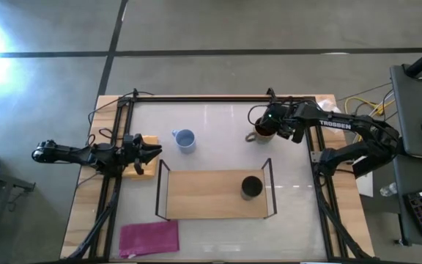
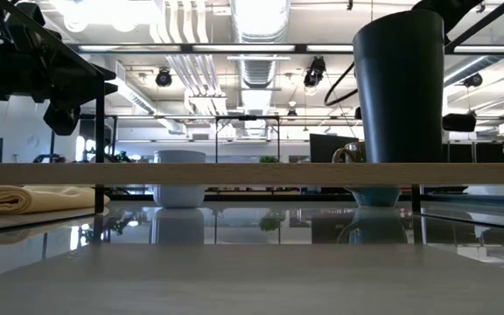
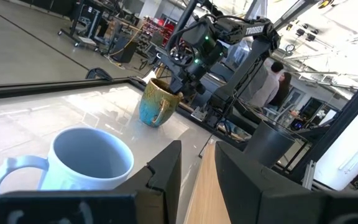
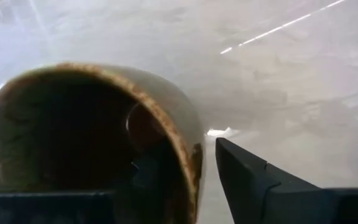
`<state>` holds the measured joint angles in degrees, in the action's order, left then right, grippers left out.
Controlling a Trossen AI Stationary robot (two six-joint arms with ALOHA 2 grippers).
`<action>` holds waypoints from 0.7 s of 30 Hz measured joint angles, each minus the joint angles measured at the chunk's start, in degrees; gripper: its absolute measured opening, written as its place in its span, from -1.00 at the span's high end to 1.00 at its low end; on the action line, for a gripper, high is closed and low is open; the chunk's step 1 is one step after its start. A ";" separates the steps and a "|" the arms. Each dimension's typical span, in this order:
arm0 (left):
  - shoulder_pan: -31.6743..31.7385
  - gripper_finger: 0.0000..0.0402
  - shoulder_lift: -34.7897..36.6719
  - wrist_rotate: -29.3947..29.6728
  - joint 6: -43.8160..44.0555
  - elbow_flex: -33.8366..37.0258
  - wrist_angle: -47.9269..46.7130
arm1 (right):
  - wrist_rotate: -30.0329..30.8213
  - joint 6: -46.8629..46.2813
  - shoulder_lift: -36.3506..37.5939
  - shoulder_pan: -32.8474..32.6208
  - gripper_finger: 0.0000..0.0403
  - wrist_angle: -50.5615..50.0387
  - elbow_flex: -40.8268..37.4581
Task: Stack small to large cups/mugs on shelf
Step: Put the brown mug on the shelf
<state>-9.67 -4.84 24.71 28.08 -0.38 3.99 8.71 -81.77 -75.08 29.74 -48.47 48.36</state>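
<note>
The brown mug (image 1: 262, 132) stands on the table at the far right, and also shows in the left wrist view (image 3: 158, 102). My right gripper (image 1: 272, 126) is open over its rim, one finger inside the mug and one outside its wall. The light blue mug (image 1: 185, 139) stands on its base on the table beyond the shelf. The black cup (image 1: 251, 187) stands upright on the right part of the light-wood shelf (image 1: 204, 196). My left gripper (image 1: 152, 154) is open and empty at the table's left, pointing toward the blue mug (image 3: 86, 165).
A yellow cloth (image 1: 149, 143) lies under my left gripper at the table's left edge. A pink cloth (image 1: 149, 238) lies at the near left. The shelf has black wire uprights (image 1: 161, 189) at both ends. People stand in the room beyond the table (image 3: 272, 78).
</note>
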 joint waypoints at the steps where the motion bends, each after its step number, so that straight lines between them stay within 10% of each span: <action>1: 0.00 0.58 0.00 -0.02 0.00 0.00 0.00 | 0.53 -0.25 -0.01 0.00 0.39 -0.12 0.00; 21: -0.02 0.58 0.00 -0.02 0.00 0.00 0.00 | -0.24 3.77 -0.07 0.01 0.74 1.34 -0.11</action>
<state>-9.69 -4.84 24.69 28.08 -0.38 3.99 8.47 -78.01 -75.16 29.75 -47.13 48.24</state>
